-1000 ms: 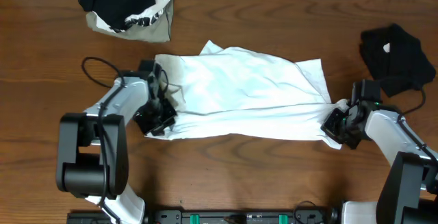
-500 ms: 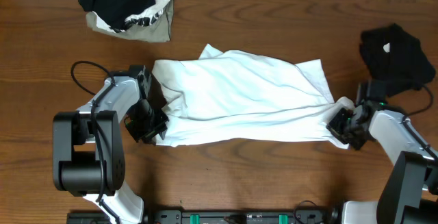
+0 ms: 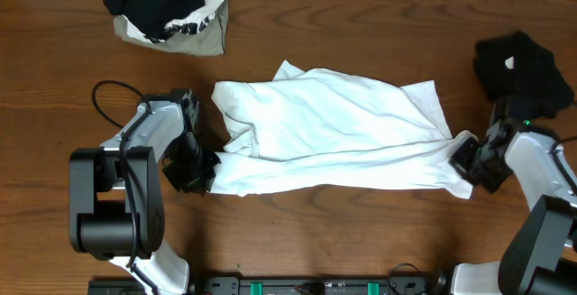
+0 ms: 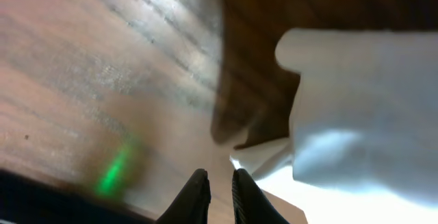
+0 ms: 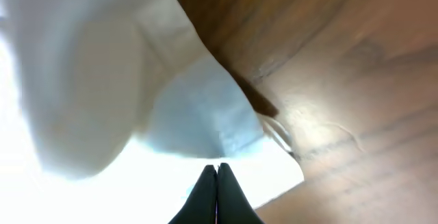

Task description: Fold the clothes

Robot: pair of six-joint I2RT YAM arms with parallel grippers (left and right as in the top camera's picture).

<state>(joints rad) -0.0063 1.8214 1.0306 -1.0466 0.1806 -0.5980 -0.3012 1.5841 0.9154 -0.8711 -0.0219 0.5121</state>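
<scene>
The white T-shirt (image 3: 334,133) lies stretched long, left to right, across the middle of the brown wood-grain surface (image 3: 361,24). It's soft matte cloth, creased in long slanting folds, and its far edge is bunched into a rumpled ridge. At the right end the right pincer (image 3: 466,157) is clenched on a corner of it, its fingers (image 5: 209,190) pressed tip to tip into a thin black wedge with white fabric all around (that wrist camera is nearly washed out by it). Over on the left, the left pincer (image 3: 203,164) sits at the shirt's near-left edge. Its two dark prongs stand almost together with a slim gap and the cloth just beside them; I can't tell whether any is caught. Far left there's a lumpy heap (image 3: 167,11) of black, printed white and olive-grey garments. Far right sits a crumpled black garment (image 3: 523,74), apart from the shirt.
</scene>
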